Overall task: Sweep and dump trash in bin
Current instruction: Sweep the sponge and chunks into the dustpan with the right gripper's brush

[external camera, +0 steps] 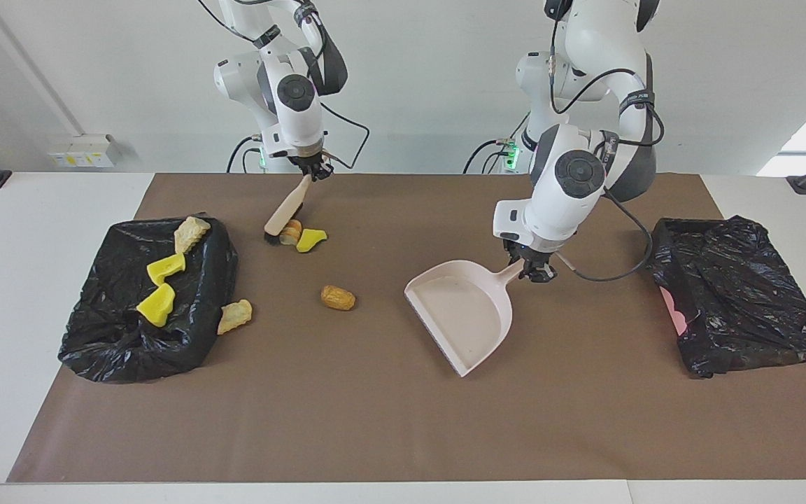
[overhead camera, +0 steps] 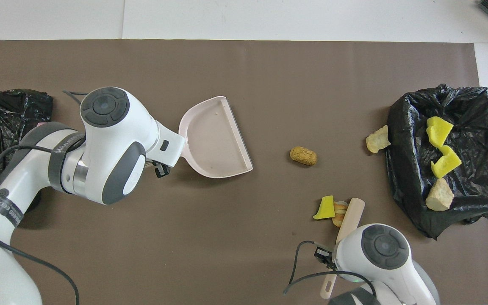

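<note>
The right gripper [external camera: 313, 170] gripped the brush [external camera: 286, 215] – bristles half hidden by trash [external camera: 303, 236]. The left gripper [external camera: 535, 270] clasped the dustpan [external camera: 460, 316] handle – fingers obscured overhead.

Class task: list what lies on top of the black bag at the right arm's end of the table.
On the black bag lie three pieces: two yellow chunks and one tan piece. Another tan piece lies on the mat against its edge. Anything under the bag's folds is hidden.

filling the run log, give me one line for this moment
left claw: holds dustpan handle | right claw: brush against two trash lumps | pan empty
</note>
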Controlling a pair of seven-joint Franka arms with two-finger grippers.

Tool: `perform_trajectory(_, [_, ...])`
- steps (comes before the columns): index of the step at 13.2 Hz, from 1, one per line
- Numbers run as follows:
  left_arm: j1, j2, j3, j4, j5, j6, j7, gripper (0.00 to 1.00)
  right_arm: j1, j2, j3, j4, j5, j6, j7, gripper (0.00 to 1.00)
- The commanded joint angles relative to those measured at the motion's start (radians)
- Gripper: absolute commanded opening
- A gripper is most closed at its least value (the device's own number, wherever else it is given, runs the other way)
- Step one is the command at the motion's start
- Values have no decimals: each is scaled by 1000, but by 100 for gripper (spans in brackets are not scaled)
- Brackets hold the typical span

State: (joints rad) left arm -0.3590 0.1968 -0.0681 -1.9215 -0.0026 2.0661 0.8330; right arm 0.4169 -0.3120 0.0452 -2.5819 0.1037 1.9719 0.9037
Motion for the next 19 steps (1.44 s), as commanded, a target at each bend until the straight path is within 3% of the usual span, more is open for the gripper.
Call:
perform_trajectory(1, [-26, -103, 7, -138, 26, 72, 18, 0, -3, 189, 4, 167, 28, 15, -6, 0])
perform_trajectory(5, [-52, -125, 5, -215, 26, 83, 12, 0, 44, 393, 7, 395, 45, -4, -16, 0])
perform_trajectory(8, [-55, -132, 4, -232, 24, 89, 0, 0, 75, 487, 21, 538, 80, -21, -124, 0])
perform_trajectory(11, [-54, -132, 4, -235, 23, 95, -23, 0, 106, 508, 21, 583, 149, -1, -258, 0])
perform_trajectory(16, [-47, -129, 4, -235, 18, 117, -46, 0, 184, 531, 21, 624, 290, 87, -311, 0])
perform_trajectory(19, [-44, -129, 4, -237, 15, 118, -60, 0, 169, 475, 12, 646, 274, -68, -341, 0])
